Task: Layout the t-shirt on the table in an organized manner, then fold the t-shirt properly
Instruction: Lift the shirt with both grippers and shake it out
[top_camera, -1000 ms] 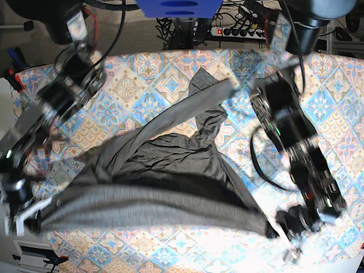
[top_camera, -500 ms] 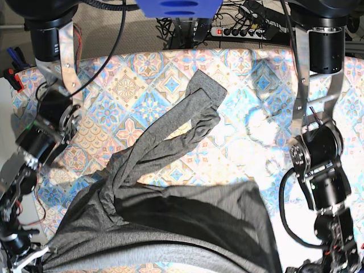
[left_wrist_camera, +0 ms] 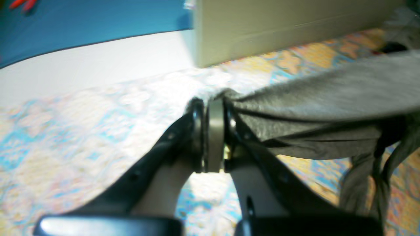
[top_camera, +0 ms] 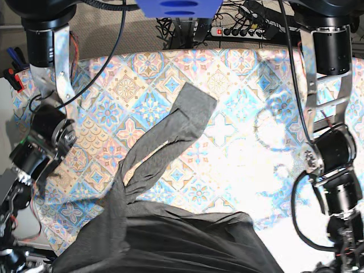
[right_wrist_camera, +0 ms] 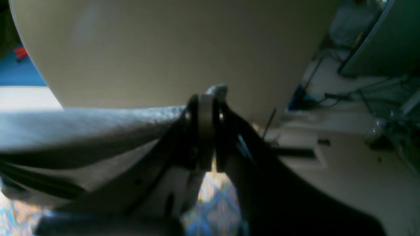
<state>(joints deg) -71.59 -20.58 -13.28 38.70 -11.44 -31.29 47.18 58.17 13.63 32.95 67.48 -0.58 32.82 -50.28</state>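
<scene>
The charcoal-grey t-shirt hangs bunched over the near edge of the table. One twisted strip of it trails up to the table's middle. In the left wrist view my left gripper is shut on an edge of the t-shirt, which stretches off to the right above the patterned table. My right gripper is likewise shut on the t-shirt, whose cloth runs taut to the left. In the base view both grippers lie below the bottom corners, out of frame; only the arms show.
My left arm rises along the right side and my right arm along the left. A power strip and cables lie beyond the far edge. A beige panel stands close behind the grippers.
Both arms have drawn the held edge toward the near side and out of the base frame. The t-shirt slid after them, and its trailing strip has stretched straighter across the table.
</scene>
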